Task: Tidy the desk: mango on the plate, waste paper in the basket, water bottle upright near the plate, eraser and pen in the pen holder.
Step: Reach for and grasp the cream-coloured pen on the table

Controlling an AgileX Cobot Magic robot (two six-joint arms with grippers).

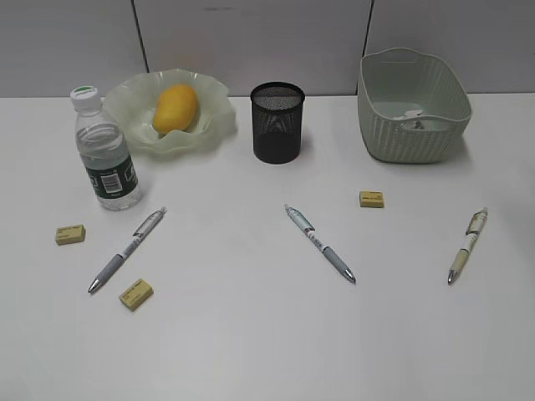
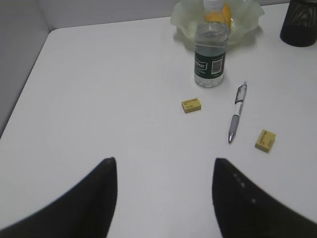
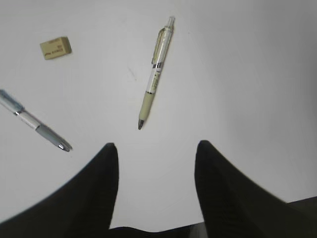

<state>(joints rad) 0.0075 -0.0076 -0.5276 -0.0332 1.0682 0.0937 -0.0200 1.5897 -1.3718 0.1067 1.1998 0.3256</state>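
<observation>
Lying on desk (image 1: pixel 267 334): three pens (image 1: pixel 319 243); three erasers (image 1: pixel 372 199); both grippers (image 2: pixel 163 168) agape, empty.

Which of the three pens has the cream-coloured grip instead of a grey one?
The rightmost pen, lying below the basket. The other two pens have grey grips.

An office-like desk setup — a plain white desk (image 1: pixel 267 351) backed by grey partition panels (image 1: pixel 251 42), with a mesh pen holder (image 1: pixel 277 122) near the back edge, pens (image 1: pixel 320 243) and erasers (image 1: pixel 372 199) scattered.
</observation>
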